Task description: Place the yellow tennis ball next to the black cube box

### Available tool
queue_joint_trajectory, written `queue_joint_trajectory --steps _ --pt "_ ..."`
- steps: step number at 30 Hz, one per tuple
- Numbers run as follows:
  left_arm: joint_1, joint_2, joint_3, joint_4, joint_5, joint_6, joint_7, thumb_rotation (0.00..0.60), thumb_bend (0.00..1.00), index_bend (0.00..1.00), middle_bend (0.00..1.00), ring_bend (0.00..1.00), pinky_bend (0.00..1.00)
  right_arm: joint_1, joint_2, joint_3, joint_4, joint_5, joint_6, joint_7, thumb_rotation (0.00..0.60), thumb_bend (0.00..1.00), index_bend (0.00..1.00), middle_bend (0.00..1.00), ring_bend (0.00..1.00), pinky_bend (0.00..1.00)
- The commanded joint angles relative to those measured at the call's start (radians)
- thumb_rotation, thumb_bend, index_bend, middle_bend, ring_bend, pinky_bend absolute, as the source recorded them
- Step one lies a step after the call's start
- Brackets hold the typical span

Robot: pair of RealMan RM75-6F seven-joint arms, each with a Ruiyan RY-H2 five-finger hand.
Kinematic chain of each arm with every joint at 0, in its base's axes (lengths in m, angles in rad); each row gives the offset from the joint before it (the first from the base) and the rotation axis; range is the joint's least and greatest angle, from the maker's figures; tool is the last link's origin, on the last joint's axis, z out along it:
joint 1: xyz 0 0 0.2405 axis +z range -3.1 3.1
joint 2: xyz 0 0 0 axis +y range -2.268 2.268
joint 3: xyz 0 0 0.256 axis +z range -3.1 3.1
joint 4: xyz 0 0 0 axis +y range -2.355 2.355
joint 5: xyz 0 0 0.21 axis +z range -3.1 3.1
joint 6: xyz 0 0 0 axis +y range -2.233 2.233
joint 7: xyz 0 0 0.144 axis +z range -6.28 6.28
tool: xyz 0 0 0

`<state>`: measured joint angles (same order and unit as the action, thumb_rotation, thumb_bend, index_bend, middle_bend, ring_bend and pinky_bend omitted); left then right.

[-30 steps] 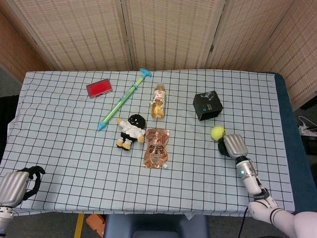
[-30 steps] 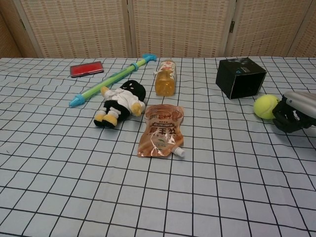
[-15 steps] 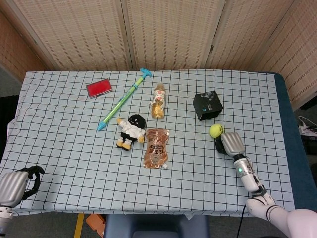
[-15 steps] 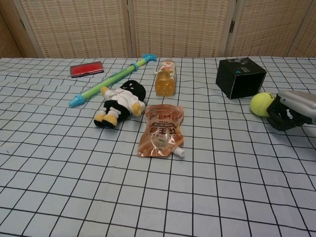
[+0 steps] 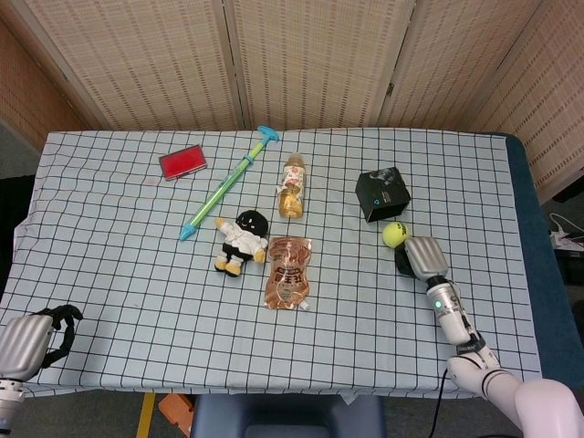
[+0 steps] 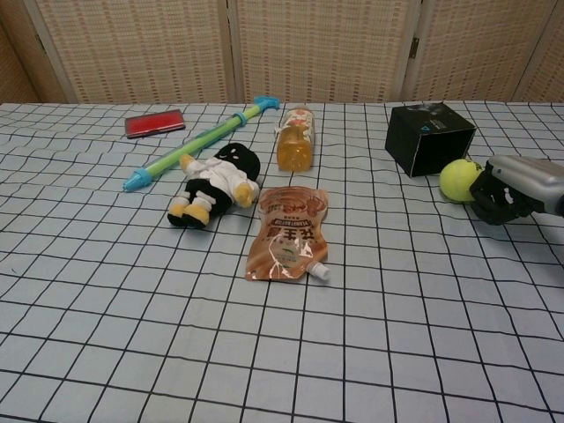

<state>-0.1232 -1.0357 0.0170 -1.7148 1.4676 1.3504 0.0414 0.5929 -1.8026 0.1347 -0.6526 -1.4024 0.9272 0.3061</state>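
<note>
With the yellow tennis ball (image 6: 457, 179) at its fingertips just beside the black cube box (image 6: 428, 137), the right hand (image 6: 505, 189), fingers closed, is pushing it along the table.

head view high, looking down, chest view low and nearer, both sharing table (image 5: 109, 274)

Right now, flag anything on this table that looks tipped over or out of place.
The drink bottle lies on its side beside the water squirter, and the doll lies flat. Nothing is spilled or damaged.
</note>
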Motion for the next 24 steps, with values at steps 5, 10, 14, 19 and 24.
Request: queue_joint_trajectory --steps 5,10,14,19,24 --pt "0.000 0.001 -0.001 0.000 0.000 0.001 -0.004 0.600 0.58 0.44 0.49 0.49 0.60 0.013 -0.021 0.006 0.024 0.000 0.003 0.010 0.600 0.82 0.84 0.80 0.69 0.90" --pt "0.001 0.002 0.001 0.001 0.004 0.002 -0.008 0.600 0.58 0.44 0.49 0.49 0.60 0.030 -0.046 0.018 0.063 0.006 0.003 0.020 0.600 0.82 0.81 0.80 0.67 0.88" --pt "-0.001 0.002 0.000 0.002 -0.001 -0.002 -0.009 0.600 0.58 0.44 0.49 0.49 0.60 0.039 -0.061 0.024 0.095 0.008 0.007 0.028 0.600 0.82 0.77 0.80 0.64 0.85" --pt "-0.001 0.002 0.000 0.002 -0.002 -0.003 -0.010 0.600 0.58 0.44 0.49 0.49 0.60 0.047 -0.073 0.029 0.124 0.010 0.011 0.043 0.600 0.83 0.70 0.74 0.59 0.78" --pt "-0.001 0.002 0.000 0.002 -0.002 -0.005 -0.009 0.600 0.58 0.44 0.49 0.49 0.60 0.053 -0.084 0.032 0.150 0.011 0.012 0.056 0.600 0.83 0.61 0.67 0.54 0.75"
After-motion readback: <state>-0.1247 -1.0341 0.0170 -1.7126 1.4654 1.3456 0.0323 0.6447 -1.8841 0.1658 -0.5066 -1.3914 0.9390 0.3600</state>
